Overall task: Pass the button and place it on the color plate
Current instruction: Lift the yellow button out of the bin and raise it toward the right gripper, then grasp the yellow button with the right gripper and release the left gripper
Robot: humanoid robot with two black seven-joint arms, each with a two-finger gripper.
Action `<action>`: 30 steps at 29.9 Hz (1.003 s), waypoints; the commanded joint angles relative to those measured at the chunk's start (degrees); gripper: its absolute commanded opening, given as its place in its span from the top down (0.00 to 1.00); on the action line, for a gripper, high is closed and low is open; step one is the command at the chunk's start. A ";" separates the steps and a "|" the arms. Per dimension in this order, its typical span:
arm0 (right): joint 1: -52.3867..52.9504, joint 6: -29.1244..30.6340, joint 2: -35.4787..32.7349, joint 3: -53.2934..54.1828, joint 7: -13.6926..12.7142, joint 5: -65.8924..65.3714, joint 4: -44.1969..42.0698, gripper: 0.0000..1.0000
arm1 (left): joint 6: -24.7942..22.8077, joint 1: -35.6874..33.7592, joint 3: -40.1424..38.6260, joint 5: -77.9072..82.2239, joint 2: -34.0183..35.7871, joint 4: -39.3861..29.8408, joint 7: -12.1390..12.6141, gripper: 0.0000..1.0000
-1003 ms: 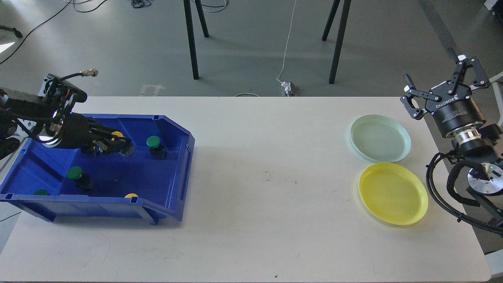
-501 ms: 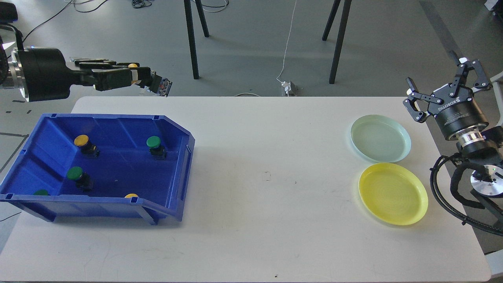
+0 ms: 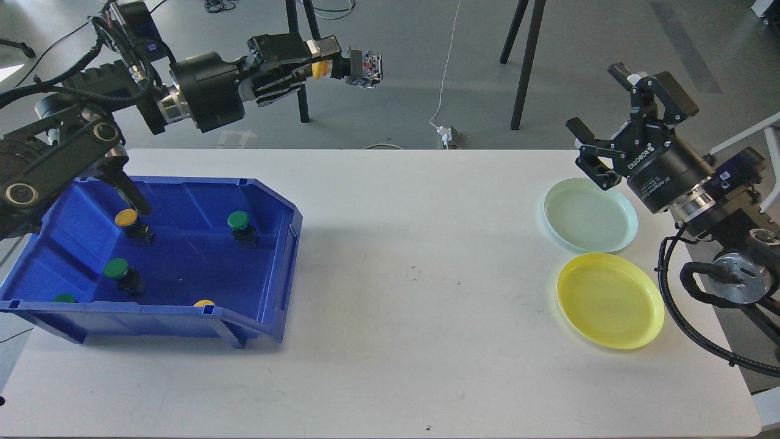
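My left gripper [image 3: 326, 64] is shut on a yellow button [image 3: 341, 66] and holds it high above the table's far edge, pointing right. My right gripper [image 3: 603, 116] is open and empty, raised above the far right of the table and turned to the left. Below it lie a pale green plate [image 3: 590, 214] and a yellow plate [image 3: 609, 300]. The blue bin [image 3: 277, 256] at the left holds two green buttons [image 3: 238, 221] [image 3: 116, 269], a yellow button [image 3: 127, 217], and two more partly hidden behind its front wall.
The white table [image 3: 414, 305] runs between the bin and the plates. Black stand legs [image 3: 298, 91] and a white cable with a plug [image 3: 446, 135] are on the floor behind the table.
My left gripper has lifted a yellow button out of the bin and swung it up and to the right. My right gripper has moved left and turned toward the middle.
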 commanded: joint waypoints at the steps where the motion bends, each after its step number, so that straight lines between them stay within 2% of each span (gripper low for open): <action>1: 0.16 -0.37 4.53 -1.15 0.00 -0.94 -0.21 0.01 | 0.00 1.59 -0.16 -0.90 -3.08 3.04 0.00 0.81; 10: 0.96 -8.01 20.97 -1.33 0.00 -6.39 -5.40 0.01 | 0.00 4.41 -2.18 -2.31 -6.69 2.52 0.00 0.81; 23: 6.92 -11.27 30.91 -1.59 0.00 -6.57 -10.31 0.01 | 0.00 4.59 -2.09 -2.31 -6.69 2.60 0.00 0.81; 30: 10.80 -12.06 33.99 -7.04 0.00 -6.57 -14.01 0.01 | 0.00 4.59 -2.09 -2.31 -6.69 2.60 0.00 0.80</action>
